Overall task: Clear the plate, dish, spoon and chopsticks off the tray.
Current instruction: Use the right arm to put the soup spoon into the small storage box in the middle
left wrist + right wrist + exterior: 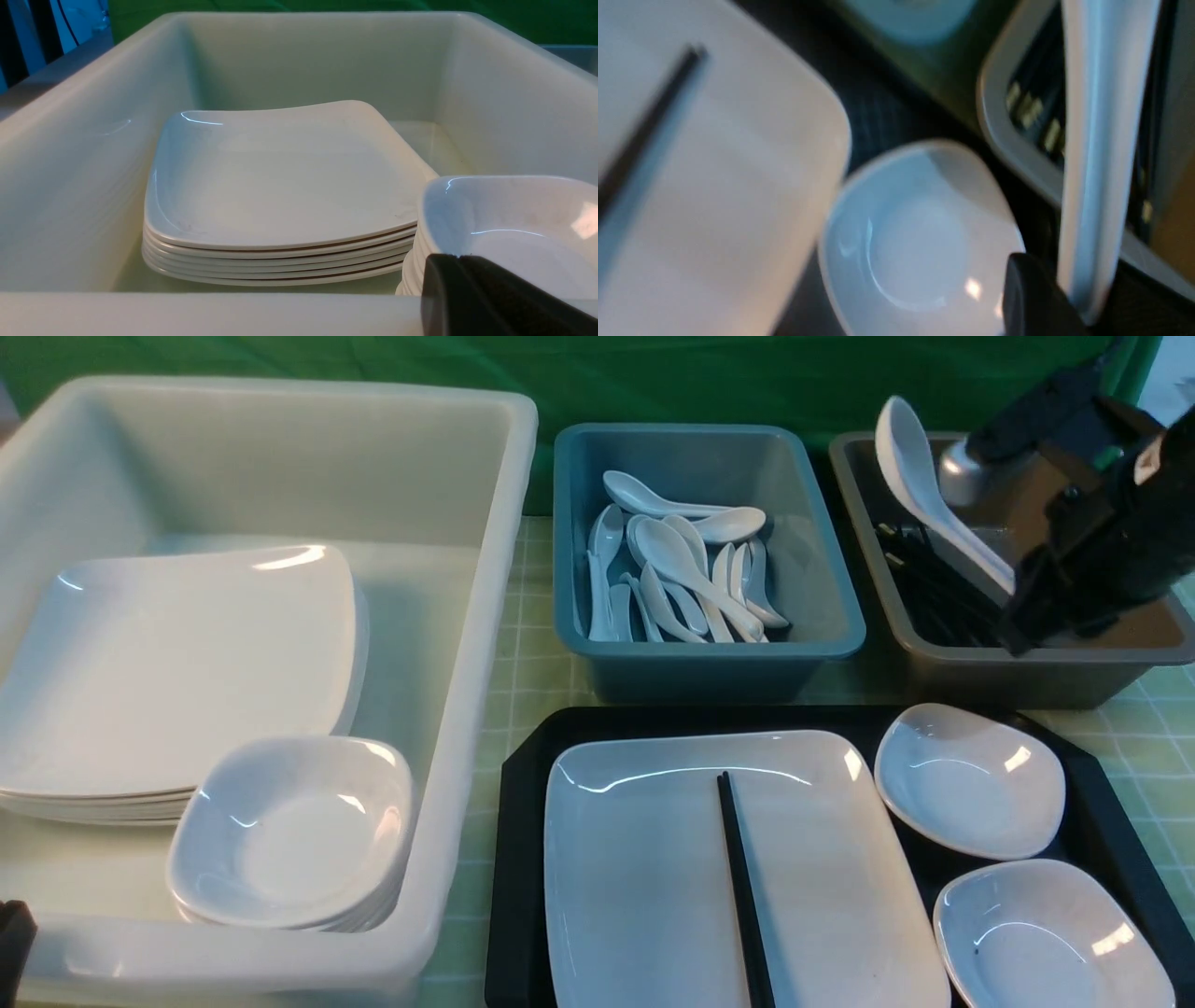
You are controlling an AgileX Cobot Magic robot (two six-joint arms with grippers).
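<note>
**Operator:** What was the state of the right gripper?

**Support:** Your right gripper (1019,602) was clamped on the handle end of the spoon (910,467). The spoon's bowl stood above the jaws, slanting away to their left.

**Operator:** What lay around it?

**Support:** Directly under the gripper stood the grey bin (934,658), holding black sticks (943,602). The blue bin (709,653) of white spoons (686,569) stood to the gripper's left. Below the gripper and nearer the robot lay the tray (518,859). On it, the far dish (966,779) and the near dish (1046,943) sat closest to the gripper, and the plate (644,877) lay farther to its left. The chopsticks (742,877) lay on the plate.

**Operator:** And the left gripper?

**Support:** Your left gripper (486,298) was closed, fingers together, low at the near wall of the white bin (467,616). Just ahead of it sat a stack of dishes (289,831), and beyond that a stack of plates (168,663).
</note>
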